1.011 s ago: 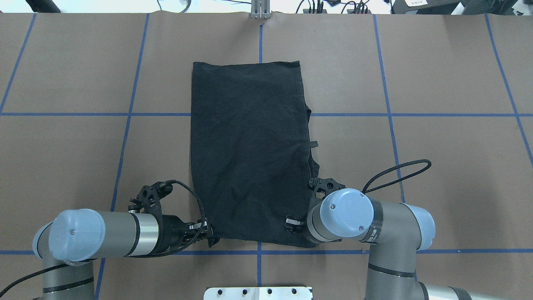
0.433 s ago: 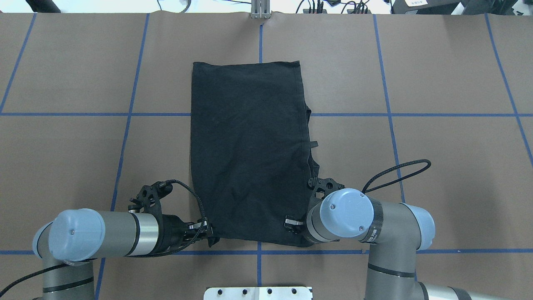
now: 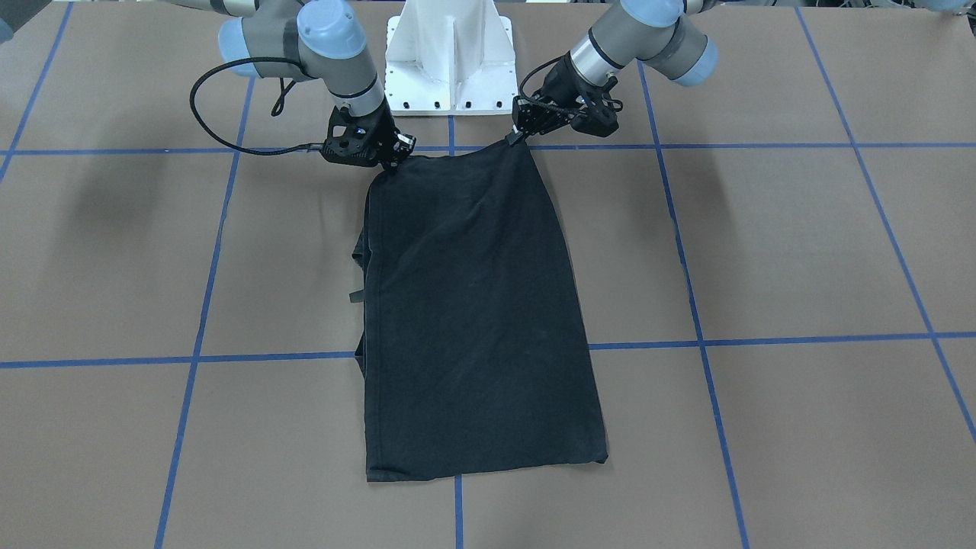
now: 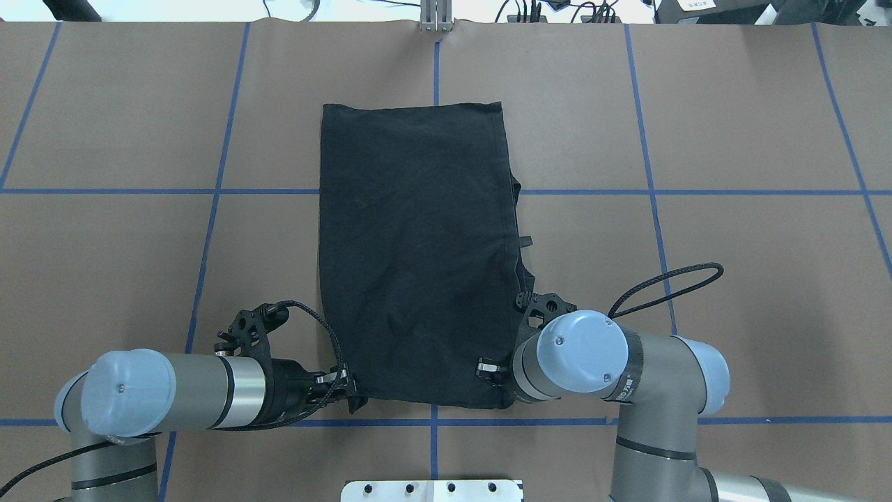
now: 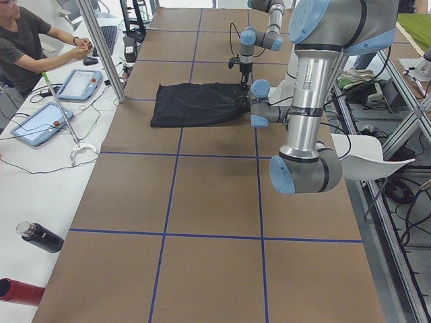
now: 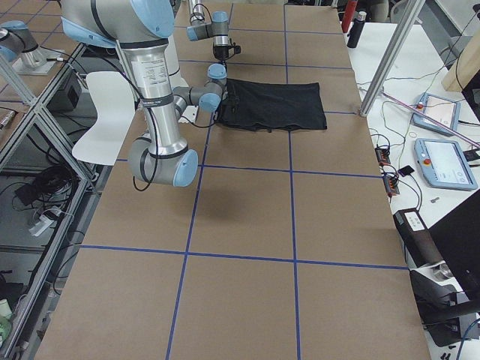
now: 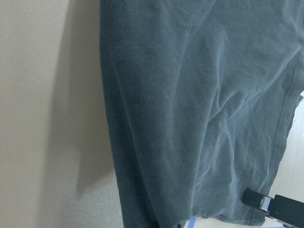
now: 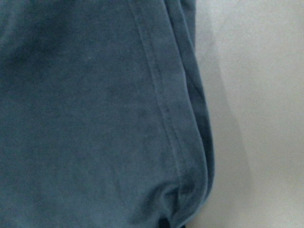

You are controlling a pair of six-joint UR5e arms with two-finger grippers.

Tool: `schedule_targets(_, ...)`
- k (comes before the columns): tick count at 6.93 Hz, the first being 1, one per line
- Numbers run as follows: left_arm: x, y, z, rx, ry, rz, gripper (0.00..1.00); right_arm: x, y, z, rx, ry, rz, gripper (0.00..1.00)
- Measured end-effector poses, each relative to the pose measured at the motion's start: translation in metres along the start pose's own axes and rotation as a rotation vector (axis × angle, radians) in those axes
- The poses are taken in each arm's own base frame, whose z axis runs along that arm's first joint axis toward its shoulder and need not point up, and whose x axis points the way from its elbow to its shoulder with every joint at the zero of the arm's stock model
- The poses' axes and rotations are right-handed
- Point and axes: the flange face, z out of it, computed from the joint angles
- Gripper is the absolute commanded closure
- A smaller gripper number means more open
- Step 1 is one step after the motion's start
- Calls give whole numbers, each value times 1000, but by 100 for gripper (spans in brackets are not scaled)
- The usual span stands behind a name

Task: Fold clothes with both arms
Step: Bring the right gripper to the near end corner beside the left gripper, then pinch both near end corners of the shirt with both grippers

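Apparently starting the end-to-end fold. Clamping the two corners of the shirt [image 4: 411, 251] nearest the robot-side edge of the table [image 4: 732, 125], with left gripper [image 4: 343, 388] and right gripper [image 4: 490, 371] both closed tight on cloth. Otherwise lying flat as a long strip mid-table. Next, probably: raise both corners together and carry them toward the far edge, keeping the hem taut.

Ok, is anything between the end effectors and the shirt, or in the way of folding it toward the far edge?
Nothing visible. The left end effector and right end effector sit right at the T-shirt's near corners, and nothing lies on the cloth.
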Motion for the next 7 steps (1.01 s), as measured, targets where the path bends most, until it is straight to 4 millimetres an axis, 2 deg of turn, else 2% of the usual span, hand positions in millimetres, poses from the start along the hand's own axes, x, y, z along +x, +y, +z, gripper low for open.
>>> schedule_targets(3,8,2,-12,-10,20,3,100,0,0,-31,-78,-43,2,100)
schedule_targets(5,13,7,-32,-32,7,2,100,16,9,-51,-142,-55,-4,100)
schedule_targets(7,5,13,-51,-65,-37,2,100,38,19,-70,-225,-52,-5,100)
